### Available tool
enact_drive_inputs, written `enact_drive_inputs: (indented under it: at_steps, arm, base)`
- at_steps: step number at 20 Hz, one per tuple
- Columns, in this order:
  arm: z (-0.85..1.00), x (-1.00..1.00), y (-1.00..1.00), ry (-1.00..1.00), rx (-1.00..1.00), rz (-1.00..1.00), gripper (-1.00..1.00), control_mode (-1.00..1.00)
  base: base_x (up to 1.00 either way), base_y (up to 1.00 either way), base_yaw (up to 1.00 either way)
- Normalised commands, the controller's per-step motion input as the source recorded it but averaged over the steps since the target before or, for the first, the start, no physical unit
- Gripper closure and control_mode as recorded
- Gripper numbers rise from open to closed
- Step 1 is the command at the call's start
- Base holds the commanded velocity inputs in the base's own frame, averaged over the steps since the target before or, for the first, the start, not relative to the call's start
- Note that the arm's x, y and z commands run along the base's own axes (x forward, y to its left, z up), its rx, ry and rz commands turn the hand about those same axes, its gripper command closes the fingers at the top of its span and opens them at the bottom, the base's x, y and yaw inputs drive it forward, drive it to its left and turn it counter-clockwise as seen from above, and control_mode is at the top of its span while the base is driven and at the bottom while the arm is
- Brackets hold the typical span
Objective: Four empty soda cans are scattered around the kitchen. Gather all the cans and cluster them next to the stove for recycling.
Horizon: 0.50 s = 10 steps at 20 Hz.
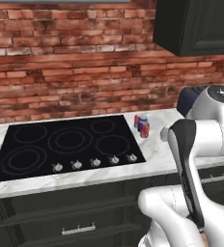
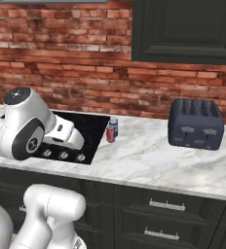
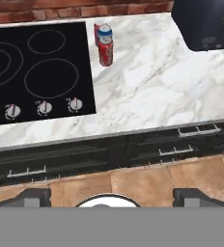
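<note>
I see the soda cans (image 3: 104, 44) clustered on the worktop (image 3: 147, 87) beside the stove (image 3: 36, 67), well beyond my hand (image 3: 111, 198); its fingers stand wide apart, empty

A dark four-slot toaster (image 2: 196, 124) sits on the white marble counter (image 2: 149, 160), up and off to the right of the fingers as the hand view has it, backed against the red brick wall (image 2: 76, 63). Black drawers with silver handles (image 3: 196, 130) run under the counter edge, a black upper cabinet (image 2: 185, 29) hangs over the toaster, and terracotta floor tiles (image 3: 143, 178) lie just above the fingers.
</note>
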Motion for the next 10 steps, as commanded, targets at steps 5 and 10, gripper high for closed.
enact_drive_inputs:
  at_steps: [5,10]
  arm:
    - [0.00,0.00,0.00,0.00,0.00,0.00,-1.00,1.00]
    - [0.00,0.00,0.00,0.00,0.00,0.00,-1.00,1.00]
  base:
    - [-0.71,0.03,0.55]
    - [-0.13,0.10,0.88]
